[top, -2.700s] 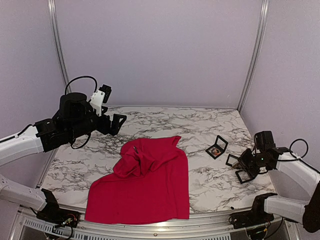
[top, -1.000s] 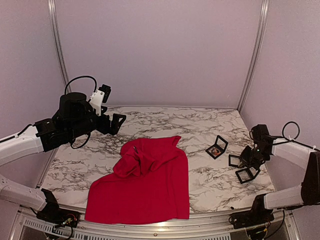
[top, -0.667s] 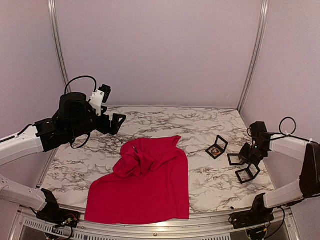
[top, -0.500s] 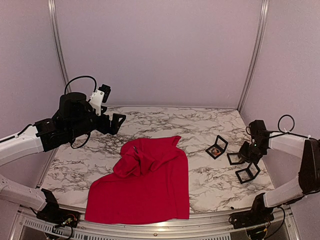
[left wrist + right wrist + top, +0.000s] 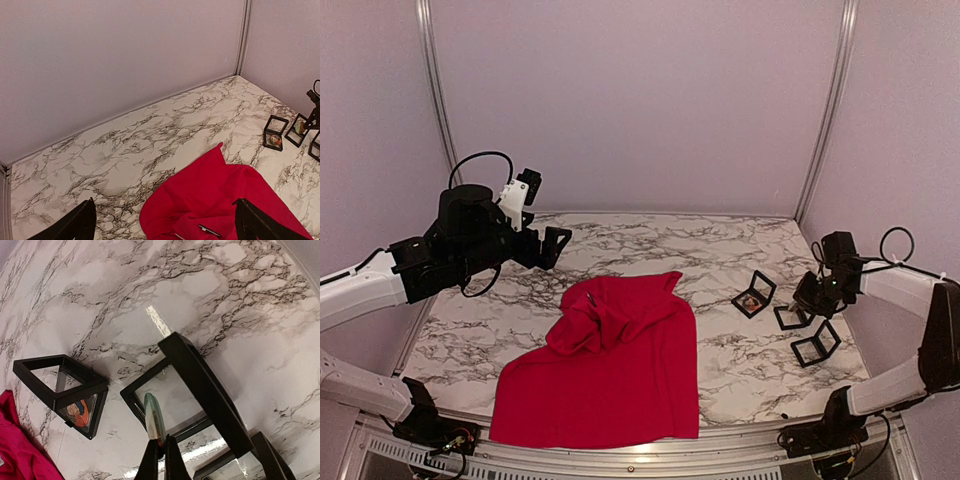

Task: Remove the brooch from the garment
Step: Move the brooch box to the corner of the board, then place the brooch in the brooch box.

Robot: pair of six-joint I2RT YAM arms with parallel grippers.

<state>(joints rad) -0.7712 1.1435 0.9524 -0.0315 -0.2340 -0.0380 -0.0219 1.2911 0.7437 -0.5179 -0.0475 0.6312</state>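
The red garment (image 5: 610, 370) lies crumpled on the marble table; it also shows in the left wrist view (image 5: 225, 192). A small dark and silver bar (image 5: 209, 230) lies on its bunched upper part. My right gripper (image 5: 161, 449) is shut on a round greenish brooch (image 5: 154, 417), seen edge-on, and holds it just above an open black frame case (image 5: 142, 390). In the top view the right gripper (image 5: 808, 297) is at the far right, well away from the garment. My left gripper (image 5: 555, 245) is open and empty, high above the table's left.
A black frame case (image 5: 755, 293) holding an orange and blue piece stands left of the open one (image 5: 75, 407). A third black case (image 5: 816, 346) lies nearer the front. The walls and the table's right edge are close to the right arm.
My right gripper has moved away from the front case, back and slightly left, and now holds the brooch over the open case. The left arm and the garment have not moved.
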